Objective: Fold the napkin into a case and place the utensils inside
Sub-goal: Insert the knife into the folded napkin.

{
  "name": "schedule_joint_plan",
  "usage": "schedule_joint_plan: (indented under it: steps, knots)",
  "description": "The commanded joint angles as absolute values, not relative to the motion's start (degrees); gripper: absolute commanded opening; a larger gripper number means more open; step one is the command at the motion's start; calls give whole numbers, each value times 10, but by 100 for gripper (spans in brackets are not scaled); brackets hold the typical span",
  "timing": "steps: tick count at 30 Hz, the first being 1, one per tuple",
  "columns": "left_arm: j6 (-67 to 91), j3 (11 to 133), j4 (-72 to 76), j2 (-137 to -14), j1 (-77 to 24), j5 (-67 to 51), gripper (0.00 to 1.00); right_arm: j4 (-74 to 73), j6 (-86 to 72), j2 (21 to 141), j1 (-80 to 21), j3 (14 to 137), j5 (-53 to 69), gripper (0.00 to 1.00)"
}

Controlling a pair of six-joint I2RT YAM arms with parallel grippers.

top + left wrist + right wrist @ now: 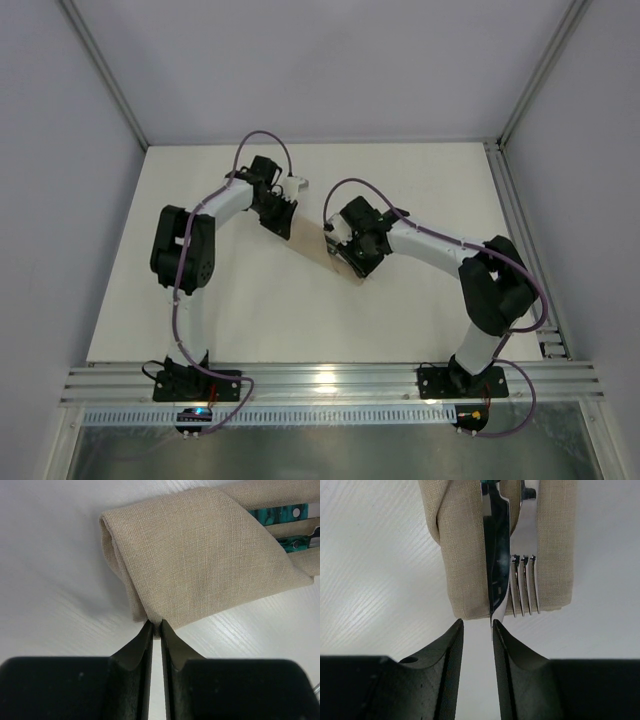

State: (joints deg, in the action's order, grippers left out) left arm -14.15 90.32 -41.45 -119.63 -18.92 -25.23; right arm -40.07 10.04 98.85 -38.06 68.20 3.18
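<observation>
The beige napkin lies folded into a narrow case between my two grippers. The knife and the fork lie in it, with blade and tines sticking out at the end nearest my right gripper. Their teal handles show inside the folds in the left wrist view. My left gripper is shut on a folded corner of the napkin. My right gripper is open just short of the case, with the knife tip next to its right fingertip.
The white table is bounded by metal rails at the right and along the near edge. Grey walls stand at the left, back and right.
</observation>
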Motion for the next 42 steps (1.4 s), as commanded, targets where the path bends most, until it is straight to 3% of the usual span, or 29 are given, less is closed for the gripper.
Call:
schedule_joint_plan:
  steps: [1,19,26,42]
  knots:
    - [-149,910,-422,-1163,-180,-245,12,-378,97,988,-370,680,43,34]
    - [-145,910,-417,-1177,-179,-251,11,-354,113,1034,-358,695,59,34]
    - [-144,913,-415,-1178,-179,-257,11,-358,116,1033,-358,703,43,22]
    - [-141,926,-417,-1184,-179,-263,10,-360,120,1062,-376,750,22,18]
